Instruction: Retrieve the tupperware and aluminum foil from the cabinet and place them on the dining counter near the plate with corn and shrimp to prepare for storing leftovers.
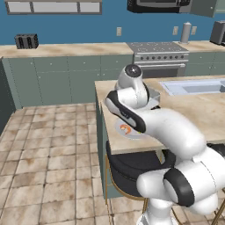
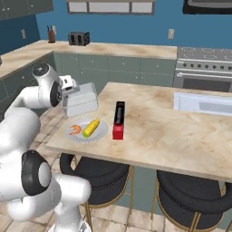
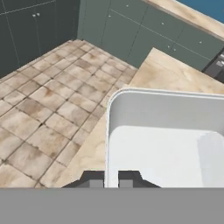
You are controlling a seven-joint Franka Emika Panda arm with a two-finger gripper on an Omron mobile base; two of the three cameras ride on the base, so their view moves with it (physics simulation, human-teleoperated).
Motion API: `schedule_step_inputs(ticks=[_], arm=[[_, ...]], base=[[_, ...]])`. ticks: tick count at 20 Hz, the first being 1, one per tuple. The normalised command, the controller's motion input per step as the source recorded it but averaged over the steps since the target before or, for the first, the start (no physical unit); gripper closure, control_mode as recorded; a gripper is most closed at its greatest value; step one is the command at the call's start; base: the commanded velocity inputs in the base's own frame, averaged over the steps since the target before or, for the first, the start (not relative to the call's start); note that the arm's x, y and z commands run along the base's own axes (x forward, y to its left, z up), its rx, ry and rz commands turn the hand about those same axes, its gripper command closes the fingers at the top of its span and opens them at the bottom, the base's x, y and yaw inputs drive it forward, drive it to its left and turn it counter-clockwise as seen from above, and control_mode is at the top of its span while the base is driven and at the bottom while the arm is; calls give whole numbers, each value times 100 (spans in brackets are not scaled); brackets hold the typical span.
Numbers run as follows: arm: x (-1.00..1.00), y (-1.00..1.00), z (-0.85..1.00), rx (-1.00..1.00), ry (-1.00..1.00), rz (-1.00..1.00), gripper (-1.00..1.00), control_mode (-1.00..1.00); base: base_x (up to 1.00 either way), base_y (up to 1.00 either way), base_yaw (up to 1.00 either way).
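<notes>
fingers (image 3: pixel 111 178): pinching the box's near rim | box (image 2: pixel 80 100): clear, above the surface's (image 2: pixel 154 131) left edge, just behind plate (image 2: pixel 86 131) | foil (image 2: pixel 119 119): already down, right of plate | release drops straight down

Counter (image 2: pixel 181 136): beige marbled top, stone-like, smooth, faint sheen. Sides grey-green, flat painted look, matt.

Tupperware (image 3: pixel 166 144): pale translucent plastic, smooth walls, soft gloss along the rim; reads whitish-grey in the right base view (image 2: pixel 80 99).

Foil (image 2: pixel 119 119): black box with one red end, card-like, matt.

Plate (image 2: pixel 103 131): white, smooth, looks glazed. Corn (image 2: pixel 90 128): yellow, ribbed surface. Shrimp (image 2: pixel 76 130): orange, smooth.

Stools (image 2: pixel 102 174): black padded seats, leather-like with dull shine; thin brass-coloured metal frames.

Floor (image 1: pixel 48 149): mottled beige-brown tiles, stone look, dark grout lines, matt.

Stove (image 1: pixel 160 56): brushed grey metal, speckled top.

Sink (image 2: pixel 204 103): pale metal, smooth.

Wall (image 1: pixel 79 30): flat blue paint.
</notes>
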Motion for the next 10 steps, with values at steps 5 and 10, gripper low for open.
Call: schedule_step_inputs(ticks=[5, 10], arm=[[92, 3, -35, 13, 0, 0, 100, -100], [83, 6, -29, 11, 0, 0, 100, -100]], base=[[0, 0, 0], [0, 0, 0]])
